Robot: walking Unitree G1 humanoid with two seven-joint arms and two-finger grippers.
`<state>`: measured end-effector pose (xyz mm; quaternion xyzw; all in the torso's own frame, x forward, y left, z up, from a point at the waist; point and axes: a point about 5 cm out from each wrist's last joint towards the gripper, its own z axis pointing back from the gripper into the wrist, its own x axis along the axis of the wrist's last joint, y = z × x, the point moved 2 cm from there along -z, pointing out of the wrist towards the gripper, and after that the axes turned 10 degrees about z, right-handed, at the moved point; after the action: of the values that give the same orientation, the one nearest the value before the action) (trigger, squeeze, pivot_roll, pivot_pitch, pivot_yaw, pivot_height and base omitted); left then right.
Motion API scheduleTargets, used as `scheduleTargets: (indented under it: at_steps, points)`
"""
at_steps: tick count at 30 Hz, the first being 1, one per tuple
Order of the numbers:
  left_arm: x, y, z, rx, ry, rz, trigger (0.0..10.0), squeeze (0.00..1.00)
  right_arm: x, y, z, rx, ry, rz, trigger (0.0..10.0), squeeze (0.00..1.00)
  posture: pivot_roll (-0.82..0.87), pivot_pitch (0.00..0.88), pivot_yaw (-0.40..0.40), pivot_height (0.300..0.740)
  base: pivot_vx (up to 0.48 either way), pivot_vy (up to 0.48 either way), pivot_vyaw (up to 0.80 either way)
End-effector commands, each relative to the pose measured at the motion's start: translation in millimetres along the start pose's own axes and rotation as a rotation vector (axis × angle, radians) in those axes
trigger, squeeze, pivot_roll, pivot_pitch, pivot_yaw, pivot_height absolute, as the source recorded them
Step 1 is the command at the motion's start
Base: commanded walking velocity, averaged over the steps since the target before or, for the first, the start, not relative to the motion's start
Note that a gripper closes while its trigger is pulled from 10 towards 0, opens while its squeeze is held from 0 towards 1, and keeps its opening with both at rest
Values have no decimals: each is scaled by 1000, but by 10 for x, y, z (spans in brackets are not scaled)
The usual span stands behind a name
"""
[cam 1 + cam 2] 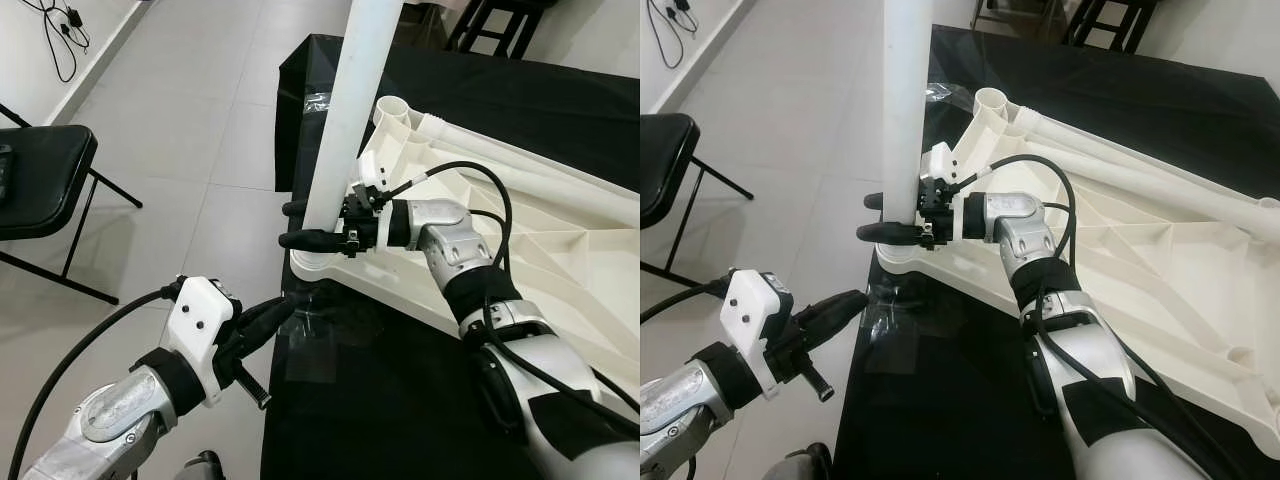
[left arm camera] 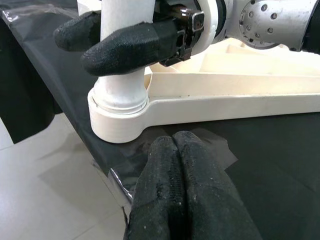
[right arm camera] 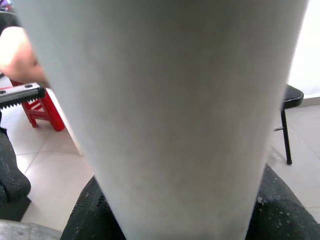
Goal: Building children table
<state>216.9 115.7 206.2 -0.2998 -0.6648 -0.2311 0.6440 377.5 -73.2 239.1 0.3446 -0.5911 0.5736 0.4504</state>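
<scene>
Nearest, at 7 o'clock in the head views, the left claw (image 1: 268, 318) is hovering off the bench (image 1: 400, 400) edge with its two black fingers pressed together and holding nothing, pointing toward the corner socket (image 2: 118, 117).

Further in, near centre, the right claw (image 1: 305, 225) is clamped on the white table leg (image 1: 350, 100), one finger each side of the tube, just above where it is entering the socket of the upturned white tabletop (image 1: 530, 240). The tabletop is lying underside up on the black-covered bench, running out toward 3 o'clock; a second socket (image 1: 392, 108) is sitting empty at 12 o'clock.

Risks, as judged:
- The leg is standing tall, leaning slightly, and is gripped only low down; if the claw is letting go before it is seated fully, it could be tipping out toward the floor.
- The socket corner is sitting right at the bench edge, so pushing or twisting could be sliding the tabletop off, since the left claw is not bracing it.
- The black plastic sheet (image 2: 60, 85) looks slick and could be helping that slide.

Farther out, at 9 o'clock, a black chair (image 1: 40, 175) is standing on the tile floor (image 1: 190, 130).

No brand, label or writing is readable anywhere.
</scene>
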Motion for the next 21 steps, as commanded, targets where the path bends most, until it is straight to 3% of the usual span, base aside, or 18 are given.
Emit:
scheduleTargets:
  at_steps: [1, 3, 4, 5, 7, 9, 10, 11, 12, 13, 14, 18, 19, 21]
  points:
    - [-25, -29, -8, -18, 12, 13, 10000, 0, -126, -9, 88, -81, 25, -28, 0, 0, 124, 294, -141, 740, 0, 0, 0]
    - [-25, -29, -8, -18, 12, 13, 10000, 0, -126, -9, 88, -81, 25, -28, 0, 0, 124, 294, -141, 740, 0, 0, 0]
    - [-23, -29, -23, -22, 7, 14, 10000, 0, -141, -51, 162, -163, 34, -11, 0, 0, 114, 289, -137, 740, 0, 0, 0]
    - [-23, -29, -23, -22, 7, 14, 10000, 0, -141, -51, 162, -163, 34, -11, 0, 0, 114, 289, -137, 740, 0, 0, 0]
    - [-31, -38, -49, -38, 4, 20, 10000, 0, -249, -68, 282, -385, 95, -6, 0, 0, 80, 277, -136, 740, 0, 0, 0]
    - [-31, -38, -49, -38, 4, 20, 10000, 0, -249, -68, 282, -385, 95, -6, 0, 0, 80, 277, -136, 740, 0, 0, 0]
    - [-36, -39, -56, -46, 4, 23, 10000, 0, -353, 17, 257, -546, 130, -40, 0, 0, 68, 273, -133, 740, 0, 0, 0]
    - [-36, -39, -56, -46, 4, 23, 10000, 0, -353, 17, 257, -546, 130, -40, 0, 0, 68, 273, -133, 740, 0, 0, 0]
    - [-51, -24, -71, -60, 9, 28, 10000, 0, -548, 513, 65, -781, 200, -103, 0, 0, 45, 262, -98, 740, 0, 0, 0]
    - [-51, -24, -71, -60, 9, 28, 10000, 0, -548, 513, 65, -781, 200, -103, 0, 0, 45, 262, -98, 740, 0, 0, 0]
    - [-60, -18, -77, -63, 11, 30, 10000, 0, -558, 657, 16, -813, 213, -96, 0, 0, 45, 262, -98, 740, 0, 0, 0]
    - [-54, -29, -101, -73, 7, 34, 10000, 0, -560, 689, -42, -791, 211, -85, 0, 0, 45, 246, -91, 740, 0, 0, 0]
    - [-47, -40, -125, -82, 4, 35, 10000, 0, -585, 661, -78, -760, 215, -89, 10000, 0, 51, 240, -109, 740, 0, 0, 0]
    - [-43, -46, -139, -88, 1, 34, 10000, 0, -606, 634, -100, -747, 219, -97, 10000, 0, 54, 238, -113, 740, 0, 0, 0]
